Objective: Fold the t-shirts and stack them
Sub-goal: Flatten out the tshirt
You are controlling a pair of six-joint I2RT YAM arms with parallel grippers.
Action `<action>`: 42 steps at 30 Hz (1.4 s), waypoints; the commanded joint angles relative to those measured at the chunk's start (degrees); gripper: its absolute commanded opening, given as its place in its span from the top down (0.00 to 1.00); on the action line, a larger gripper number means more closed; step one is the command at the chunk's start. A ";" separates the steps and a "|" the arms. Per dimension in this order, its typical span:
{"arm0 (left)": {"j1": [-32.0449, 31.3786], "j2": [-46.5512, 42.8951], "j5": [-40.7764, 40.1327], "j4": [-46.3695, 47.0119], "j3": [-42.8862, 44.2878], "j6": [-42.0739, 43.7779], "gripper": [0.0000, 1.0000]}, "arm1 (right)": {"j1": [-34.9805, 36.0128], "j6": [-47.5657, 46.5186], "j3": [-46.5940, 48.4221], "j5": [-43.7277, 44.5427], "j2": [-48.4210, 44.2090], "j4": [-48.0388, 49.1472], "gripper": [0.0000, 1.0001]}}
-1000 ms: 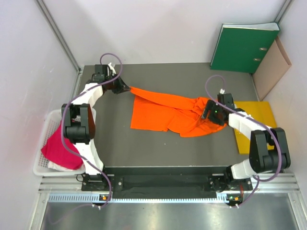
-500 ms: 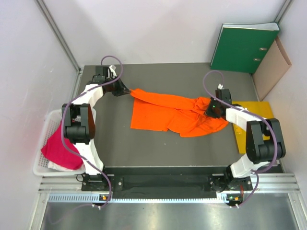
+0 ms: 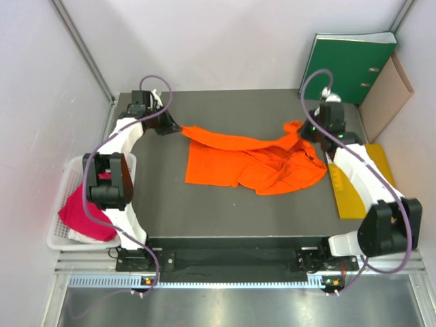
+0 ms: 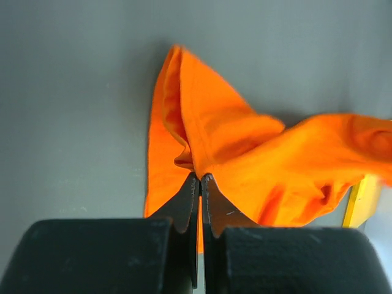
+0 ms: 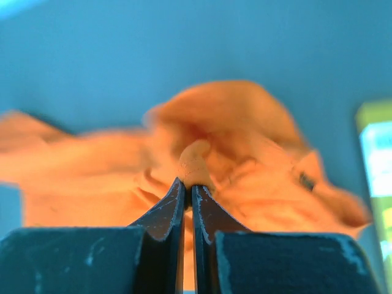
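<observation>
While clamping fully closed on orange t-shirt (image 3: pixel 245 165), left gripper (image 3: pixel 178 127) is holding it near table's (image 3: pixel 231 214) far-left corner, right gripper (image 3: pixel 300 130) likewise near far-right corner.

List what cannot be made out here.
- Top view: the left arm covers part of the magenta t-shirt in the basket; folded or not, unclear.
- Right wrist view: the orange t-shirt is blurred; which part the right gripper pinches is unreadable.
- Top view: the right arm covers part of the yellow envelope.
</observation>
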 commanded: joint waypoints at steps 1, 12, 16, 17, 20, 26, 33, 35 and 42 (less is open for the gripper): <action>0.66 -9.92 -4.06 -0.71 6.54 0.73 1.00 | 1.61 -7.53 13.00 6.42 -7.32 -8.23 1.00; 0.75 -27.84 -14.43 -7.39 9.36 1.16 1.00 | 3.02 -12.29 22.33 10.04 -21.64 -17.48 1.00; 0.75 -33.03 -16.89 -10.73 9.80 2.92 1.00 | 3.20 -14.57 26.36 8.63 -26.12 -23.44 1.00; 0.67 -34.26 -17.07 -10.91 9.62 2.83 1.00 | 3.20 -15.01 29.59 8.36 -27.35 -25.12 1.00; 0.67 -41.36 -17.08 -10.47 8.22 1.35 1.00 | 3.20 -16.77 37.23 7.74 -29.29 -31.98 1.00; 0.75 -54.20 -20.58 -13.00 9.69 1.16 1.00 | 3.11 -18.18 52.88 7.66 -32.37 -43.49 1.00; 0.67 -55.28 -23.76 -17.95 17.44 3.71 1.00 | 2.58 -16.95 55.13 10.72 -35.18 -46.24 1.00; 0.75 -53.45 -24.02 -16.98 16.49 2.84 1.00 | 2.58 -16.69 50.49 12.48 -35.45 -44.40 1.00; 0.75 -43.08 -22.53 -12.32 8.93 1.60 1.00 | 2.49 -16.95 30.61 17.32 -33.17 -26.21 1.00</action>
